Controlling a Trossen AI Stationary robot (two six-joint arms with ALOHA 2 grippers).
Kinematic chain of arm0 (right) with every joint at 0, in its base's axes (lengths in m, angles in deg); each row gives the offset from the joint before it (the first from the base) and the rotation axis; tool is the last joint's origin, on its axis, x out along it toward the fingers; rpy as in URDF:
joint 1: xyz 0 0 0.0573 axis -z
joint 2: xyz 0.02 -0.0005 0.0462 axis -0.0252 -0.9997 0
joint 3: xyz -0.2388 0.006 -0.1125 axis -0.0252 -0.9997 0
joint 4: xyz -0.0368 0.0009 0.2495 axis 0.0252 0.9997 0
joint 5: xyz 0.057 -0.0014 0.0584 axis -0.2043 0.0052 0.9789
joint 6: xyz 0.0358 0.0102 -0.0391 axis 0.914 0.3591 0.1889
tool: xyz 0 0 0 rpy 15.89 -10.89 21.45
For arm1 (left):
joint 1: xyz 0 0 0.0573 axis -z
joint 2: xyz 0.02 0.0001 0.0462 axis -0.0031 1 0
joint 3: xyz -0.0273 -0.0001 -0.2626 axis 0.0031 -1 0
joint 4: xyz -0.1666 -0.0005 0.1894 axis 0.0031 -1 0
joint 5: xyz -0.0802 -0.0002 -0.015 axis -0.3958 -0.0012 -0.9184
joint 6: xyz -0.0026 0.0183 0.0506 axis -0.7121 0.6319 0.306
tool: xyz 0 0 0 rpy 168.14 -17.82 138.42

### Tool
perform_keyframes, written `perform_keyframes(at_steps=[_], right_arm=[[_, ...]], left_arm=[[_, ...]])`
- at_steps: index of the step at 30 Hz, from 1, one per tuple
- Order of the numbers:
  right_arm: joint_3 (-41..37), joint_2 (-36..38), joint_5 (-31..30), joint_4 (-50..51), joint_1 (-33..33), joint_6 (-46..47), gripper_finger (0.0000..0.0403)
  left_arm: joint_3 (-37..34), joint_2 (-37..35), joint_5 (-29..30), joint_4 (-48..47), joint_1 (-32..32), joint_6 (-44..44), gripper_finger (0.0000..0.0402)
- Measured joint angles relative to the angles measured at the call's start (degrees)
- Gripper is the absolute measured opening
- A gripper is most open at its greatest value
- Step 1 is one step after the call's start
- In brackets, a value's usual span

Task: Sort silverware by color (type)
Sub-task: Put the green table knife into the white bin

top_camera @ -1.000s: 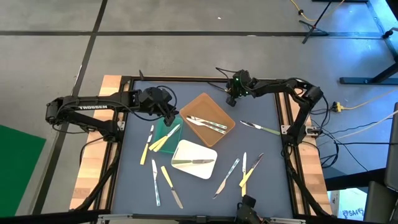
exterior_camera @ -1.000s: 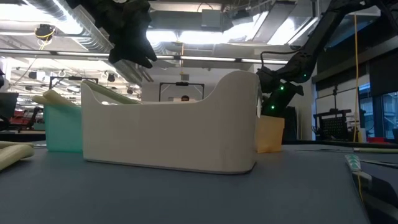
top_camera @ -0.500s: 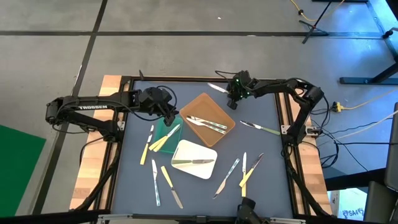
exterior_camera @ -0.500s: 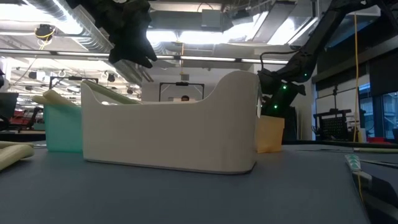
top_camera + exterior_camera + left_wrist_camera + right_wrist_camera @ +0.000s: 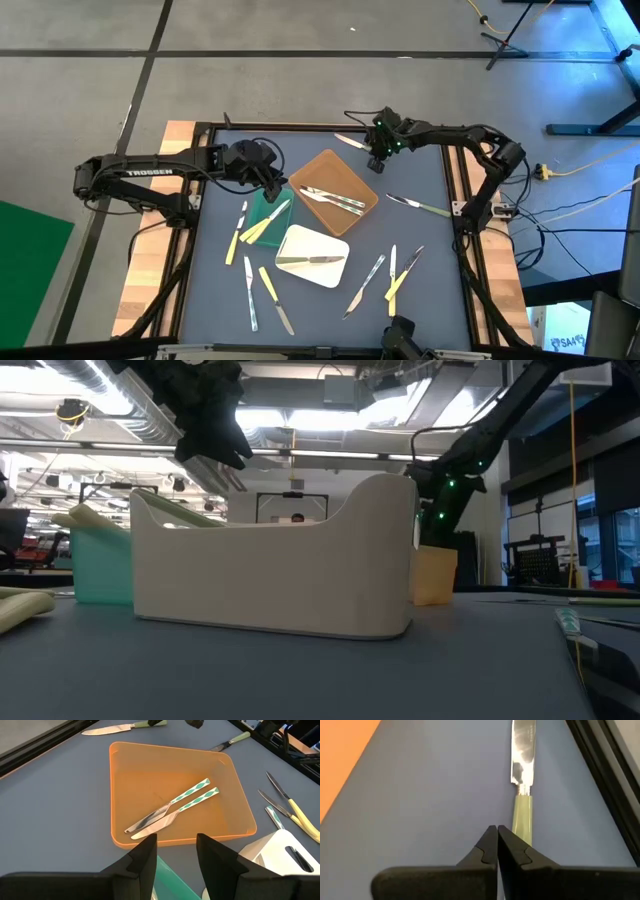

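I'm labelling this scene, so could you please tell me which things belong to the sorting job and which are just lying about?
Job: silverware, e.g. green-handled knife, two patterned knives; brown tray, green tray, white tray.
Lying about: yellow cable, stand.

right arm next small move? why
Probably open the right gripper and lower it over the green-handled knife. Its fingers are shut and empty, with the knife lying on the mat just ahead, near the table's far edge, outside the brown tray.
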Motion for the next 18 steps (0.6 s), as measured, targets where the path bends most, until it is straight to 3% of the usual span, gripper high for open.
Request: perform_keyframes(at_steps=[7, 13, 18], right_arm=[[0.6, 0.7, -1.3, 2.1, 0.0, -0.1, 0.0], [0.7, 0.7, -8.6, 1.5, 0.0, 0.3, 0.0005], [0.7, 0.7, -10.2, 3.0, 0.9, 4.2, 0.0045]], left_arm=[[0.0, 0.0, 0.0, 0.0, 0.0, 0.0, 0.0132], [0.0, 0.0, 0.0, 0.0, 0.0, 0.0, 0.0132], [0.0, 0.0, 0.0, 0.0, 0.0, 0.0, 0.0132]])
